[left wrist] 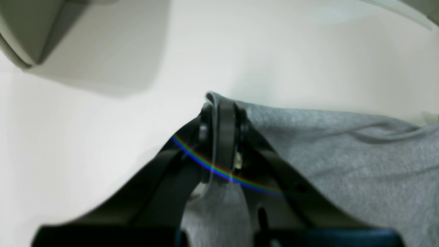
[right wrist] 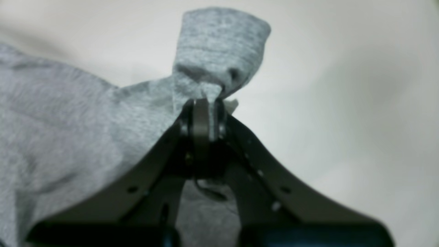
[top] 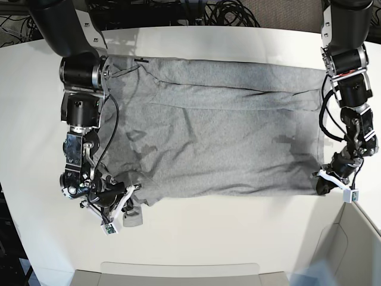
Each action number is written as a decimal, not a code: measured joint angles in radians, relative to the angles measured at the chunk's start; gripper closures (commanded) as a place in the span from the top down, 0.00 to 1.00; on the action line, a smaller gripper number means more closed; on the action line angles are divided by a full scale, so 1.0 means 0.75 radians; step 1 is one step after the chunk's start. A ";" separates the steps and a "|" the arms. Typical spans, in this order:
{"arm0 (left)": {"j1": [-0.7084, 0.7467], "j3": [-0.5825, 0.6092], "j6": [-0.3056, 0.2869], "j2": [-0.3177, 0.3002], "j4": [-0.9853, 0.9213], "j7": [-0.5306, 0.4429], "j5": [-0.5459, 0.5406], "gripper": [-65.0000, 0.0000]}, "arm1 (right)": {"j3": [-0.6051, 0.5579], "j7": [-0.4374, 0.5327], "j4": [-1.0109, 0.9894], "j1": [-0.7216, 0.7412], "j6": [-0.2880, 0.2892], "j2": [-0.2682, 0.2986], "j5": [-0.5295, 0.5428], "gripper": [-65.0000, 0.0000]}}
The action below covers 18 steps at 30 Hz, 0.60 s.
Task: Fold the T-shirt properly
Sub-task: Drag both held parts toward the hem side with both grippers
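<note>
The heather-grey T-shirt (top: 226,131) lies spread on the white table (top: 238,238), plain side up, with a small black neck label (top: 141,60) at its far left. My left gripper (top: 321,183) is at the shirt's near right corner. The left wrist view shows this left gripper (left wrist: 222,113) shut on a thin edge of the T-shirt (left wrist: 343,154). My right gripper (top: 130,192) is at the near left corner. Seen from the right wrist, the right gripper (right wrist: 205,109) is shut on the T-shirt (right wrist: 68,120), and a bunched sleeve end (right wrist: 221,48) sticks up past the fingertips.
A white box (top: 363,238) stands at the near right, close to my left gripper. A pale tray edge (top: 178,271) runs along the table's front. Dark cables (top: 196,12) lie beyond the back edge. A beige corner (left wrist: 27,31) shows at the top left of the left wrist view.
</note>
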 measured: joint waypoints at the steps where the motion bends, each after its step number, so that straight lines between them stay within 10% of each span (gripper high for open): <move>1: 0.004 0.001 -0.001 0.000 -0.001 0.028 0.005 0.03 | -0.001 -0.044 0.074 -0.035 0.002 -0.007 0.003 0.00; 18: 0.324 -0.007 -0.001 -0.007 0.382 0.225 0.009 0.02 | -0.002 -0.291 0.720 -0.431 0.014 -0.016 0.002 0.00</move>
